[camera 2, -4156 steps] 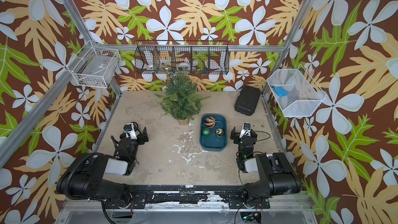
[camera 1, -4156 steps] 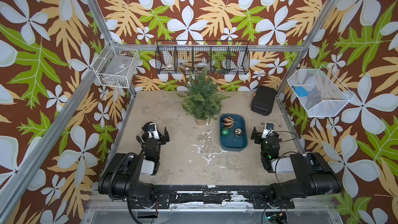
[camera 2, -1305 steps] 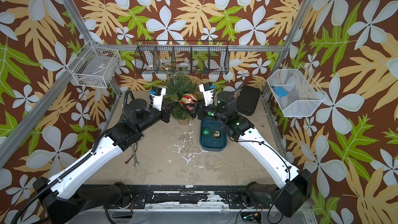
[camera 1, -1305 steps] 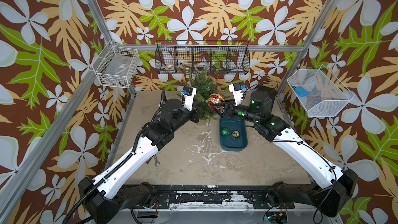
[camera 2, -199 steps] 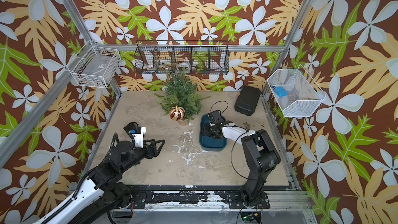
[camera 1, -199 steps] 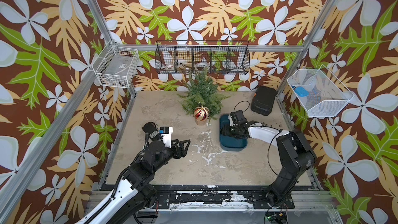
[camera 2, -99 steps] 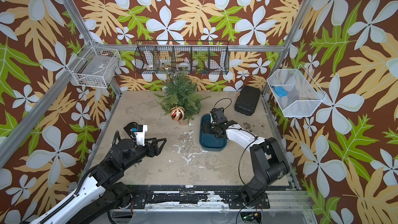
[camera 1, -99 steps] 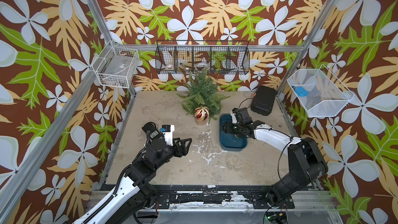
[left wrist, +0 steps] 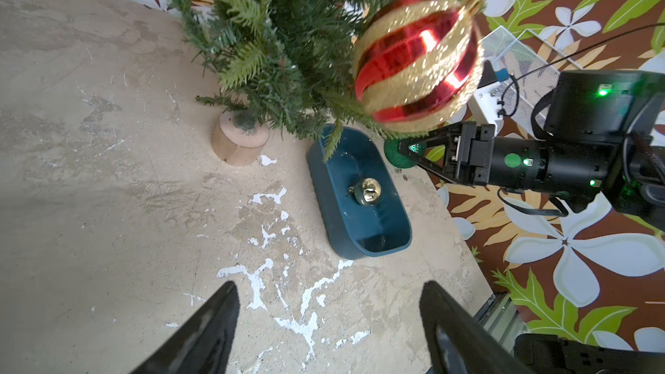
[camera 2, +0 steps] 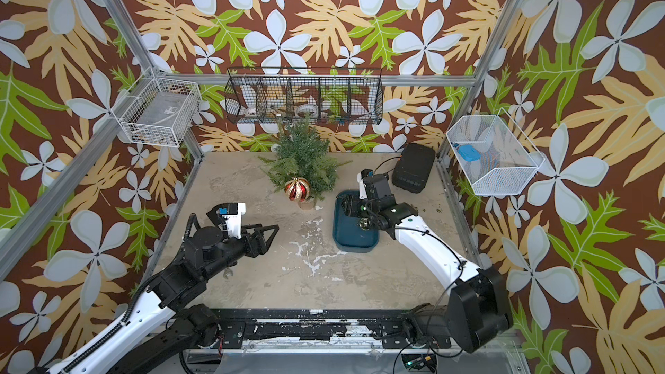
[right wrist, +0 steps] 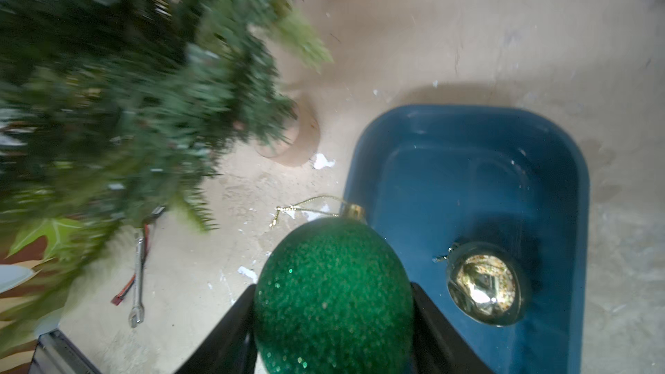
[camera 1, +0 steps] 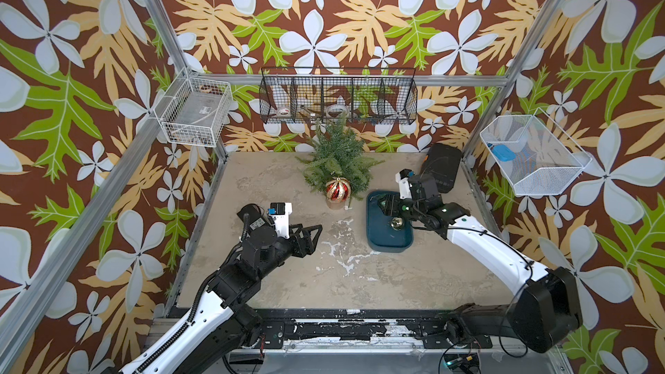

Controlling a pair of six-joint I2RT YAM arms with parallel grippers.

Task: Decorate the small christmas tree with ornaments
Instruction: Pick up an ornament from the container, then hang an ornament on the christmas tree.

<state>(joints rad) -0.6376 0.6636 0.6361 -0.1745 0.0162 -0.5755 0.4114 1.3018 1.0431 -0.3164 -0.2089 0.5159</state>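
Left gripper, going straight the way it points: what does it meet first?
Probably the blue tray: the open left gripper points across the table at its side wall. Height is unclear, so it might pass over the rim.

The left arm [camera 1: 180, 340] and right arm [camera 1: 482, 246] have white tube-shaped links between bulky black joints. A ribbed black hose [camera 1: 197, 304] runs along the left one, whose white camera block [camera 1: 282, 219] has a blue face; its fingers [left wrist: 216, 329] are black wedges. Green lights [left wrist: 512, 160] dot the right wrist.

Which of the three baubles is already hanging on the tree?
The red-and-gold striped bauble; the green one sits in the right gripper, the gold one in the blue tray.
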